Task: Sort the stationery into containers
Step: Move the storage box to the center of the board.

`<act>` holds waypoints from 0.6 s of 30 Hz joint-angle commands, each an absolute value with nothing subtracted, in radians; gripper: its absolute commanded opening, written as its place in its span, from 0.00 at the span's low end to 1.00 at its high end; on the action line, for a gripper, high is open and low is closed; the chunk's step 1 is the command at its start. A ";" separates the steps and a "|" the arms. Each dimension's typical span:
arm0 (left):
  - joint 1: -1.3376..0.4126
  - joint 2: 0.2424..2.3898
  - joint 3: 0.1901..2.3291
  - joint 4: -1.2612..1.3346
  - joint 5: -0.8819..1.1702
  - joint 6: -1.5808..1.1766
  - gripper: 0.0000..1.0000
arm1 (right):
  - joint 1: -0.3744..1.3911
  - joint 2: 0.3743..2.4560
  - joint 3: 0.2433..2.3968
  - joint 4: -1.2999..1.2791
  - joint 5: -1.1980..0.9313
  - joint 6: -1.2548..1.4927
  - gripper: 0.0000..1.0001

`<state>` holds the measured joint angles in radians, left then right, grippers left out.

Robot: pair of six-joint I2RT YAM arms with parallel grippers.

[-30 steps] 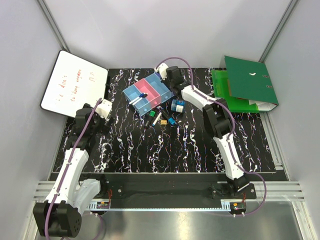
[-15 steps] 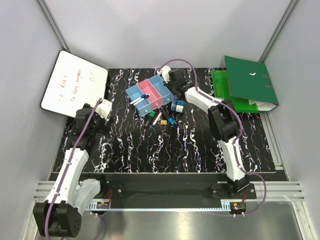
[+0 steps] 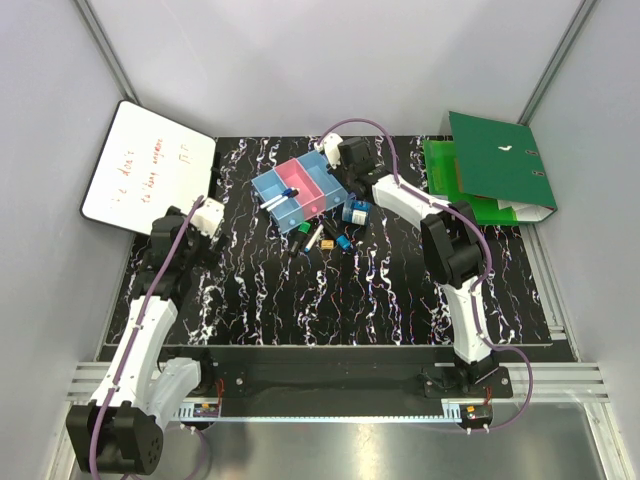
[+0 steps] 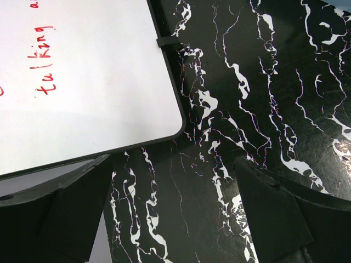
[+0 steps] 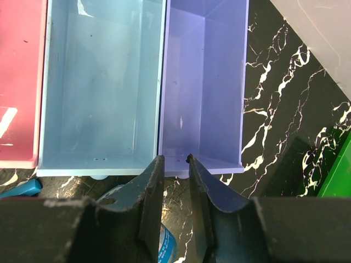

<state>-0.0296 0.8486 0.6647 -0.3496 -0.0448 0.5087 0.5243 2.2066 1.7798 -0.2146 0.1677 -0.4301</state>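
Note:
The containers are a joined row of light blue, pink, blue and purple bins at the back middle of the mat. A white marker with a blue cap lies across the light blue end. Loose markers, small pieces and the blue roll lie just in front. My right gripper hovers at the near wall of the purple bin, its jaws a narrow gap apart with nothing between them. The roll shows under its fingers. My left gripper is open and empty.
The whiteboard lies at the far left, its corner just ahead of my left gripper. The green binder lies at the back right. Grey walls close in both sides. The pink bin and blue bin hold nothing in the right wrist view.
The row of bins shifted and turned slightly to the right along with my right gripper, mostly in the first half second. The left arm has not moved.

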 commanded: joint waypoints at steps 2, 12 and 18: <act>-0.032 0.853 0.709 -0.308 -0.046 0.517 0.99 | 0.535 2.158 1.815 -0.226 0.221 -0.436 0.33; -0.032 0.845 0.698 -0.310 -0.043 0.512 0.99 | 0.519 2.178 1.848 -0.140 0.350 -0.480 0.34; -0.032 0.845 0.692 -0.311 -0.038 0.511 0.99 | 0.495 2.230 1.901 -0.133 0.325 -0.502 0.34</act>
<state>-0.0296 0.8486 0.6670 -0.3492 -0.0448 0.5083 0.5129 2.2097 1.8252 -0.1959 0.3038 -0.4782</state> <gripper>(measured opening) 0.987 0.337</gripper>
